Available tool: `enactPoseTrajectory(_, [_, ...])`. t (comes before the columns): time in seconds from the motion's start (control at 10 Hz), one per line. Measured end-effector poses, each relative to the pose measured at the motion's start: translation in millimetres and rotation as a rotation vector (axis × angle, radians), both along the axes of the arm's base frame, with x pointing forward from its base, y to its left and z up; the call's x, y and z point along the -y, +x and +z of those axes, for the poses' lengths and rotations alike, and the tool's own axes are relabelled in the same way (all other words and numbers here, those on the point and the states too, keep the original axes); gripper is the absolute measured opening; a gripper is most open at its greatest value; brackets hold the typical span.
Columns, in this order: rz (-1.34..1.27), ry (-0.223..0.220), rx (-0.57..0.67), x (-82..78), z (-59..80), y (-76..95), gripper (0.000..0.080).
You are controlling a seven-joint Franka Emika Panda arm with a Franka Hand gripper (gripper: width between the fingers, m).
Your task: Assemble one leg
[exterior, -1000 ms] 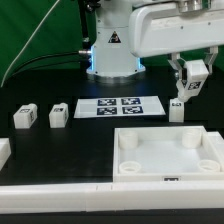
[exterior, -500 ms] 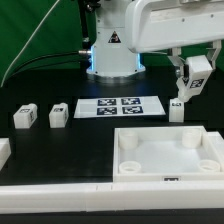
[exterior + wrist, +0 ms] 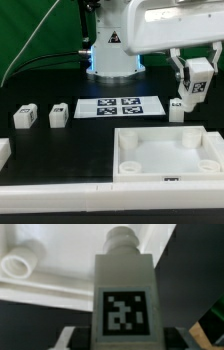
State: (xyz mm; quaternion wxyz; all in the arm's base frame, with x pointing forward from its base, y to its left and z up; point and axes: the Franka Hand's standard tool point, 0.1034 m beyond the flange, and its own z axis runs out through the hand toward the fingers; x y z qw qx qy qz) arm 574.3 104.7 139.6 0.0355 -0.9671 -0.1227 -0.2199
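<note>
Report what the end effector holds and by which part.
The end effector holds one leg, gripped at its tagged end; the pegged end points away.

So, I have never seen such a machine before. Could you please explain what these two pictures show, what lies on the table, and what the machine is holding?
This is a robot arm with a two-finger gripper that builds furniture from loose parts. The exterior view comes from a camera off the arm and shows part of the table. The wrist view comes from a camera on the arm's wrist, looking along the gripper. On the black table lie a large white tray-like panel, a flat marker board with four printed tags, and loose legs. The gripper holds one leg, a small white block bearing a tag, lifted above another leg lying on the table.
</note>
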Motion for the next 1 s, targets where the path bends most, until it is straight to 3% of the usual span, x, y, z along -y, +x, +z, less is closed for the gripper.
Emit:
enactPoseTrajectory(0.4, [-0.005, 0.014, 0.028, 0.9, -1.5, 49.8, 0.0292])
enactPoseTrajectory(0.6, [-0.007, 0.011, 0.071, 3.0, -2.9, 47.5, 0.0292])
enactPoseTrajectory(0.7, [-0.013, 0.005, 0.179, 8.7, 1.5, 52.7, 0.0292])
enactPoseTrajectory(0.8, [-0.021, 0.004, 0.224, 12.4, -4.3, 49.8, 0.0292])
enactPoseTrajectory(1.0, [-0.019, 0.005, 0.201, 10.9, -7.7, 48.6, 0.0292])
